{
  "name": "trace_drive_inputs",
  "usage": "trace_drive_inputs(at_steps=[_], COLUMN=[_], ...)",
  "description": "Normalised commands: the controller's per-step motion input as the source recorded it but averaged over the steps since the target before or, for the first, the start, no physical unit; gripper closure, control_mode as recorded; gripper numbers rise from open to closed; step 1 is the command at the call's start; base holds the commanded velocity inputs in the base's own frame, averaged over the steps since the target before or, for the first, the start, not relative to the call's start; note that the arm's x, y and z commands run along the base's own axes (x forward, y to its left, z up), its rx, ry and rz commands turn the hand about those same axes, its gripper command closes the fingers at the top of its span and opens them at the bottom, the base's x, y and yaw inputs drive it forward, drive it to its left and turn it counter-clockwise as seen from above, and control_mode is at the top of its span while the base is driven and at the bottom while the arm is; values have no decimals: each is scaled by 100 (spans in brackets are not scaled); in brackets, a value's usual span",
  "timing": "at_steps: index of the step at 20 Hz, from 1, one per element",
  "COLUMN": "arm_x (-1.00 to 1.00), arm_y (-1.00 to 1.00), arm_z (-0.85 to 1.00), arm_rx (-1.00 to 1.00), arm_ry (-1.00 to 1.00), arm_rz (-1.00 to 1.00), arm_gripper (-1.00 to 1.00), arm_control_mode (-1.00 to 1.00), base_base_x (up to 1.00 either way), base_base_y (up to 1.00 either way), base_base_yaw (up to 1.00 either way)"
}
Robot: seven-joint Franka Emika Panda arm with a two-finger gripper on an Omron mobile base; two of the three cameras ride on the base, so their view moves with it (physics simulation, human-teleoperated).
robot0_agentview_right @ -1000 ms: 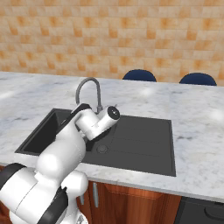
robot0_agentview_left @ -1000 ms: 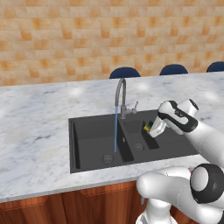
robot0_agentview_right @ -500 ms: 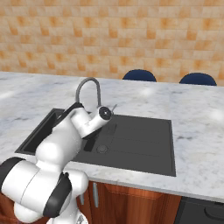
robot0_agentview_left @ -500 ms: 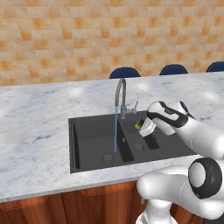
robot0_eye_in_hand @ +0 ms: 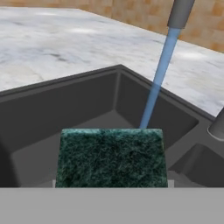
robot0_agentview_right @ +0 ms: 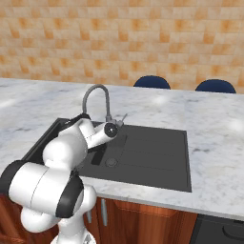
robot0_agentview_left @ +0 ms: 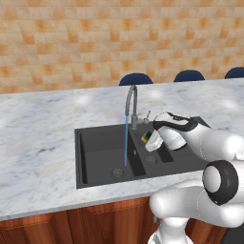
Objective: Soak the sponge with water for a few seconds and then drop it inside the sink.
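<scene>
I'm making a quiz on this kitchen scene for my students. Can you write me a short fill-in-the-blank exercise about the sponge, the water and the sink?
1. The gripper is shut on a dark green ____.
2. Water runs from the faucet into the ____ basin of the black sink.
3. The sponge is held ____ the sink, not lying in it.
4. In the left base view the stream falls to the ____ of the sponge.

Missing words: sponge; wide; above; left

Flat, even rendered light, bright throughout. Soft white glare patches on the marble counter (robot0_agentview_left: 43, 138). Sharp everywhere, no blur or edge distortion
</scene>
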Motion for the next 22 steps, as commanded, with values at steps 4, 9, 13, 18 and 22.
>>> trace_drive_inputs(at_steps=[4, 9, 13, 18, 22], arm_x=[17, 7, 0, 5, 16], arm_y=[7, 11, 19, 32, 22], arm_z=[-2, 0, 0, 0, 0], arm_rx=[0, 0, 0, 0, 0], arm_ry=[0, 0, 0, 0, 0], arm_rz=[0, 0, 0, 0, 0], arm_gripper=[100, 100, 100, 100, 100], arm_control_mode=[-100, -100, -100, -100, -100], base_base_x=[0, 0, 0, 0, 0], base_base_y=[0, 0, 0, 0, 0], base_base_yaw=[0, 0, 0, 0, 0])
